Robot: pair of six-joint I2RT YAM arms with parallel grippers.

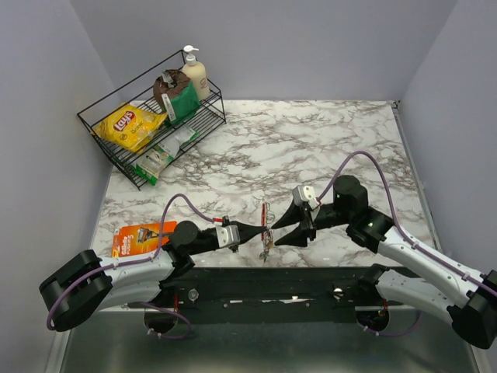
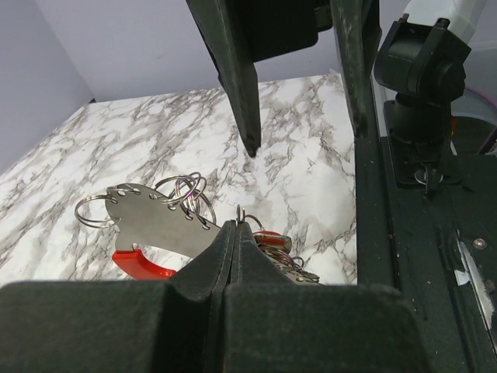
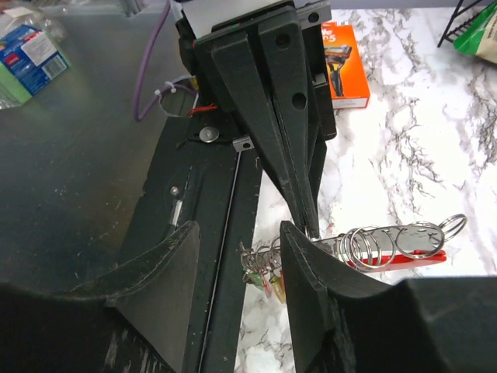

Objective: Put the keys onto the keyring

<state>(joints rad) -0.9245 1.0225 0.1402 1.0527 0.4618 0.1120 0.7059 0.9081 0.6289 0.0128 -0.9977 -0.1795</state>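
Note:
The keyring [image 1: 266, 225] hangs at the table's near edge between the two grippers. In the left wrist view it is a silvery plate [image 2: 151, 217] with several wire rings and a red curved loop [image 2: 144, 266]. My left gripper [image 1: 258, 231] is shut, its tips [image 2: 236, 227] pinching a small wire ring of the keyring. Keys [image 3: 268, 278] with green, yellow and red heads hang in a bunch below it; a red head [image 2: 272, 239] shows beside my left tips. My right gripper [image 1: 281, 230] is open, and the key bunch hangs beyond its fingertips.
A flat orange razor packet [image 1: 140, 237] lies at the left front. A black wire rack [image 1: 203, 124] with a chips bag and a soap bottle stands at the back left. The black base rail [image 1: 272, 284] runs along the near edge under the keys.

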